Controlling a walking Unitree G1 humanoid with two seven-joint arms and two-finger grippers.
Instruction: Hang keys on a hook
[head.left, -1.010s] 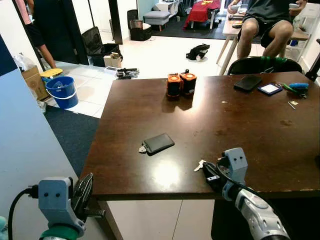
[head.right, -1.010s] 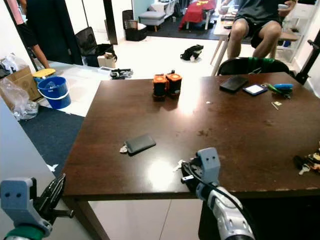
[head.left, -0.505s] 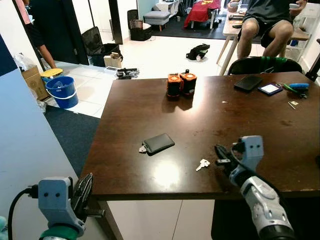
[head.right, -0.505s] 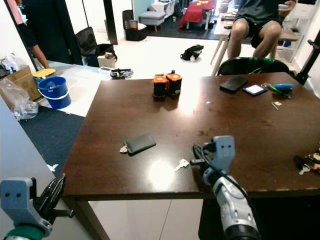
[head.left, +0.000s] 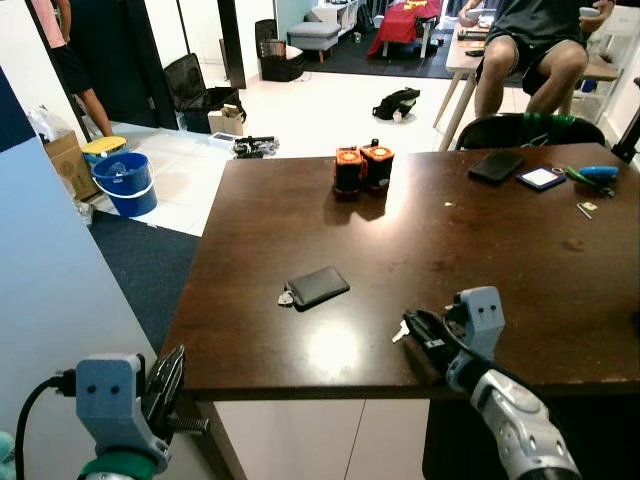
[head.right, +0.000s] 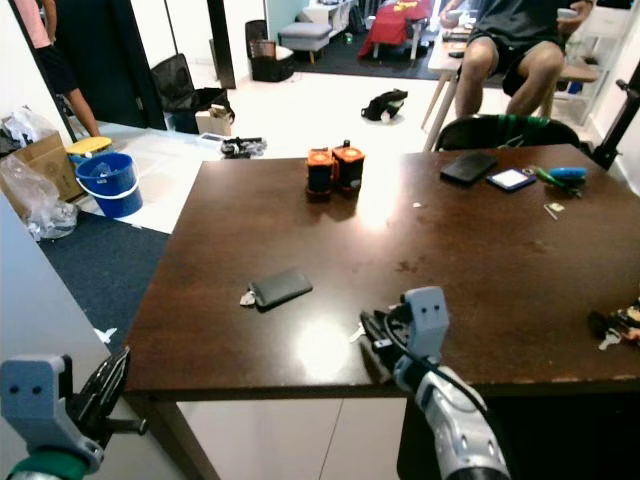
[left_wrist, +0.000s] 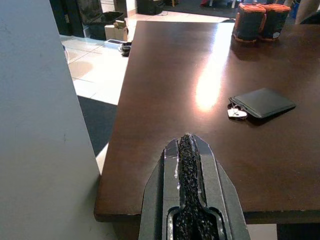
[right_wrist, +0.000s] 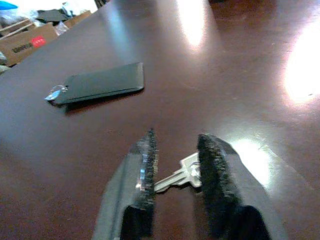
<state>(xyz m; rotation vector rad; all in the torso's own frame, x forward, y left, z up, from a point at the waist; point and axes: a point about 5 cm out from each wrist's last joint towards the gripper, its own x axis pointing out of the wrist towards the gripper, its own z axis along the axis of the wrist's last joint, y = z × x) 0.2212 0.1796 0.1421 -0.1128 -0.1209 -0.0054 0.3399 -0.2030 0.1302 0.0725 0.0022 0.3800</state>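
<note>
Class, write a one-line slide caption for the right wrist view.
Right tool open, straddling a silver key on the dark table.

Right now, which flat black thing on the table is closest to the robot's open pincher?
The black card holder with the small tag, alone mid-table, just beyond the right end effector and the silver key. The other dark flat things lie at the far edge.

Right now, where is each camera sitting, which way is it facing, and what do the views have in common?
Left eye view: head, looking down at the table; both arms show.
Right eye view: head too, same scene; right hand at the key.
Left wrist view: along the shut left hand toward the black card holder.
Right wrist view: along open fingers straddling the key.
Shared: all four show the card holder.
</note>
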